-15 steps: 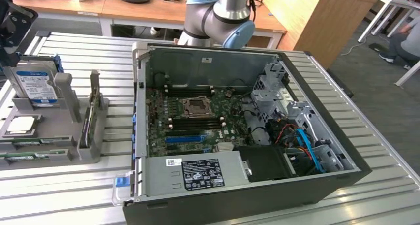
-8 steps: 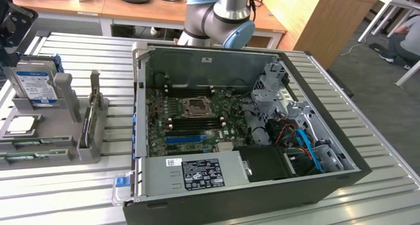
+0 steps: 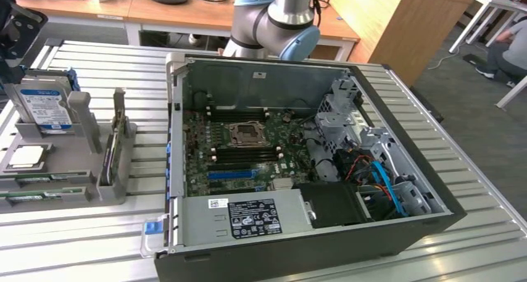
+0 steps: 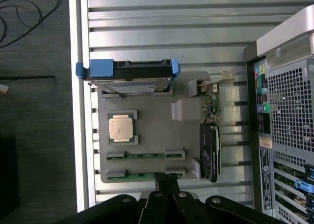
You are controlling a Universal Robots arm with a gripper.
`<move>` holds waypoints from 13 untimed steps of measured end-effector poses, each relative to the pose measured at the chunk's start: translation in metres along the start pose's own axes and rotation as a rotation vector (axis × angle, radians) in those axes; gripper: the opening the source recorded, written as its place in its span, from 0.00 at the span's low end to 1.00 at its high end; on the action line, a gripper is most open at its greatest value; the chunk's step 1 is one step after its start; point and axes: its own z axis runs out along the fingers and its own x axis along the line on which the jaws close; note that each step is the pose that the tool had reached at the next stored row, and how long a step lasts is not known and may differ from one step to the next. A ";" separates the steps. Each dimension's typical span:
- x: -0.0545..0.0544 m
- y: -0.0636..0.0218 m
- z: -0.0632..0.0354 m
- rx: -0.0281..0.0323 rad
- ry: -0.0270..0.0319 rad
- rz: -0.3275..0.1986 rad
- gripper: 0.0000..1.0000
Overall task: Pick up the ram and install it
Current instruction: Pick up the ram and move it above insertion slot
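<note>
Two green ram sticks lie edge-up in slots of a grey holder (image 4: 152, 130), one (image 4: 142, 155) beside the other (image 4: 135, 175). They also show at the holder's near edge in the exterior view, ram (image 3: 41, 179) and ram (image 3: 39, 194). My gripper (image 4: 166, 179) hangs high above the holder, fingers shut and holding nothing, over the holder's edge next to the ram. Its black body (image 3: 18, 26) appears at the exterior view's upper left. The open computer case (image 3: 411, 189) lies on its side with the motherboard (image 3: 247, 152) exposed.
The holder also carries a silver hard drive (image 3: 43, 106) in a blue bracket, a square processor (image 4: 120, 127) and a graphics card (image 4: 210, 150). The table is slatted metal, with its edge (image 4: 78, 135) close beside the holder. The arm's base (image 3: 276, 23) stands behind the case.
</note>
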 end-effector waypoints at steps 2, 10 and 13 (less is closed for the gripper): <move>0.000 0.0000 0.0000 -0.0002 0.0006 -0.011 0.11; 0.000 0.0000 0.0002 -0.0021 0.0039 -0.088 0.11; 0.000 0.0000 0.0001 -0.0027 0.0057 -0.124 0.11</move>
